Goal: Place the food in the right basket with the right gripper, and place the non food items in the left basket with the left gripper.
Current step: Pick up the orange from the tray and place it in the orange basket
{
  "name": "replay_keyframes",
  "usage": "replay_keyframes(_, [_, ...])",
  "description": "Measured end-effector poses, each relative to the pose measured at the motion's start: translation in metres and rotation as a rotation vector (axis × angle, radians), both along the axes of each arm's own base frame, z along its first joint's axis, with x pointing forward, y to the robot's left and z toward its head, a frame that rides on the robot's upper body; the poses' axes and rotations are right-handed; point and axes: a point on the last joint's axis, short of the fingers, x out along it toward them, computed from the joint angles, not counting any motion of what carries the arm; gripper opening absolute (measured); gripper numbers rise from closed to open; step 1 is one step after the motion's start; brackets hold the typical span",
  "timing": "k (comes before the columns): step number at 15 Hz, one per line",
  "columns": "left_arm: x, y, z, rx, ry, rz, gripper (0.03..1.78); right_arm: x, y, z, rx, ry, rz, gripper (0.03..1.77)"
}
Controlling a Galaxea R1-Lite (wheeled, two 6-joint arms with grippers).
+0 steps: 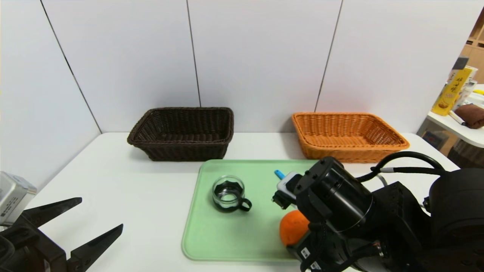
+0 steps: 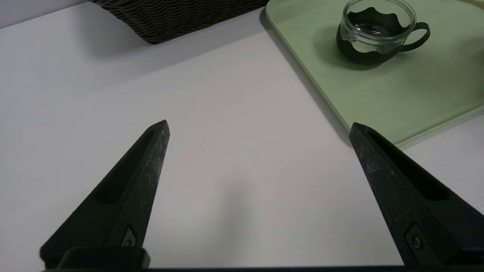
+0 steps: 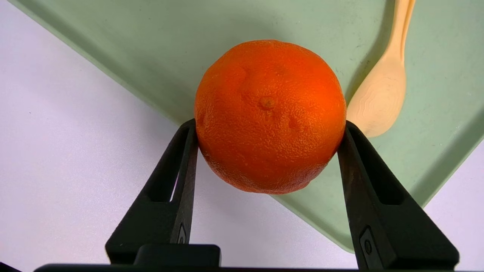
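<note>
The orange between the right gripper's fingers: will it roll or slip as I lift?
The orange is round, so it would likely roll on the flat green tray if released. Its dimpled skin probably gives decent friction. The right gripper touches it at both sides near its widest part, so the grip looks fairly secure.

Test station in a lab or office-type room, plain white table [image 1: 143, 196] enclosed by bare white partition panels [image 1: 261, 56], staged props only, side table [image 1: 459, 130] beyond the right arm carrying yellow packaged goods [image 1: 452, 92], wooden shelving [image 1: 477, 49] behind.
</note>
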Motion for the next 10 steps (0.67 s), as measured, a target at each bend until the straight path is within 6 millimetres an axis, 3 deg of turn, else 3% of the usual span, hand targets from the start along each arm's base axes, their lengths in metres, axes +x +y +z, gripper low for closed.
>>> replay_keyframes(5, [-0.001, 0.000, 0.001, 0.000, -0.004, -0.001, 1.69, 0.000, -0.001, 0.002, 0.005, -0.005, 0.000, 1.07])
replay_keyframes(10, [-0.001, 0.001, 0.001, -0.002, -0.011, 0.002, 1.69, -0.001, -0.003, 0.020, 0.028, -0.079, -0.006, 1.06])
